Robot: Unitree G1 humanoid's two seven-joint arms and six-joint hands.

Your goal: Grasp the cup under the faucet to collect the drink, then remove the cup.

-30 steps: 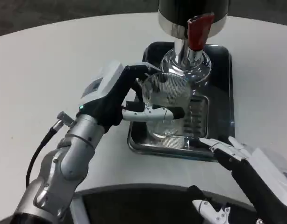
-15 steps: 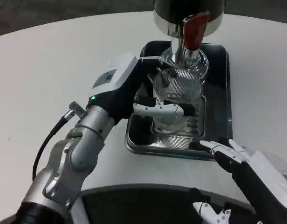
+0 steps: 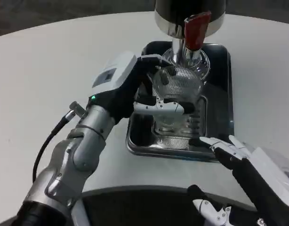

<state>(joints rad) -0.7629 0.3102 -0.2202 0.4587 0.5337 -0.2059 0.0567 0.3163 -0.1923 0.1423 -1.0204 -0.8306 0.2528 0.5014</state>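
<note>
- One clear ribbed cup [image 3: 176, 96], round in section, glass or plastic (which one I cannot tell), its fine ridges catching the light.
- The cup stands upright over the tray, in front of the faucet, with its mouth not under the spout.
- One drink dispenser [image 3: 189, 14] at the top edge: a round body with a dark upper part and a polished metal band.
- One red tap handle [image 3: 195, 29], flat and paddle-shaped, smooth and matte, sticking out from the front of the dispenser.
- One chrome faucet [image 3: 186, 54], a short shiny column with a wider domed base.
- One drip tray [image 3: 224, 99], rectangular with rounded corners, dark and glossy, with a slotted metal grille in its floor.
- One white table [image 3: 50, 70], round-edged, smooth and plain.
- Two hands.
- The left hand [image 3: 144, 94] wraps the cup from the left side; a white-and-black finger lies across the front of the cup and others curl behind it (a firm clasp, by the look of it).
- The right hand [image 3: 238, 160] lies near the tray's front right corner, fingers straight and slightly apart, holding nothing and not touching the cup.
</note>
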